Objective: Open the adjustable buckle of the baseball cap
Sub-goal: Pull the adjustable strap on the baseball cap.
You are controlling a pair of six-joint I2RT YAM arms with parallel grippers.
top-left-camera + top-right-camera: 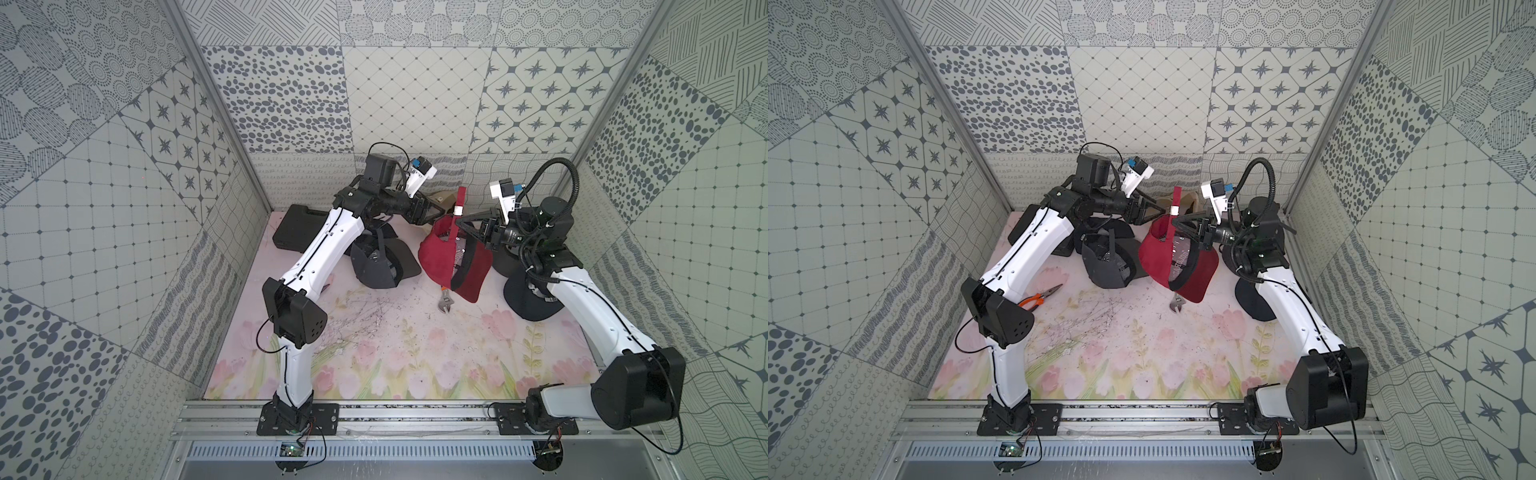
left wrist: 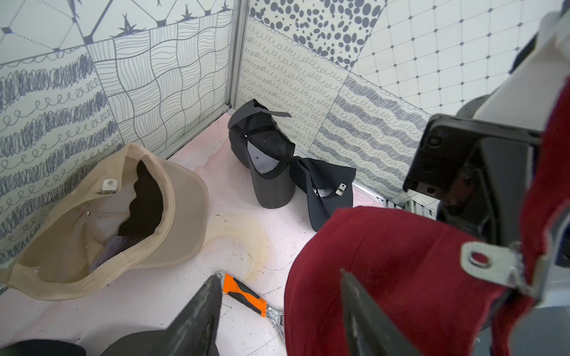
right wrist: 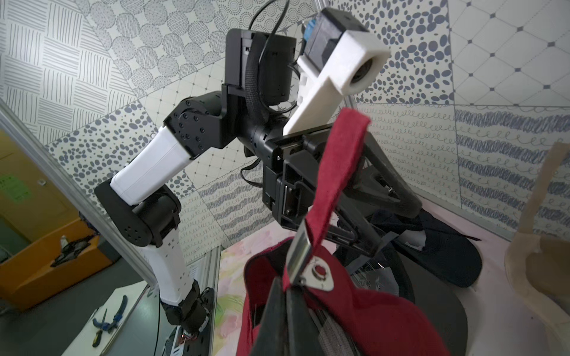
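The red baseball cap (image 1: 436, 257) (image 1: 1156, 257) hangs above the mat, with its strap (image 1: 461, 196) (image 3: 339, 160) pointing up. The silver buckle (image 1: 458, 210) (image 1: 1175, 210) (image 2: 490, 262) (image 3: 303, 259) sits on that strap. In the right wrist view its flap stands at an angle to the riveted plate. My right gripper (image 1: 457, 224) (image 1: 1173, 225) (image 3: 285, 286) is shut on the strap just under the buckle. My left gripper (image 1: 441, 211) (image 1: 1160, 212) (image 2: 279, 274) is open right beside the strap, holding nothing.
A beige cap (image 2: 108, 215) lies by the back wall. A dark grey cap (image 1: 374, 262) and black caps (image 2: 265, 154) (image 1: 528, 295) lie around. An orange-handled wrench (image 1: 445, 301) (image 2: 246, 292) lies under the red cap. Pliers (image 1: 1040, 297) and a black case (image 1: 297, 226) are at the left.
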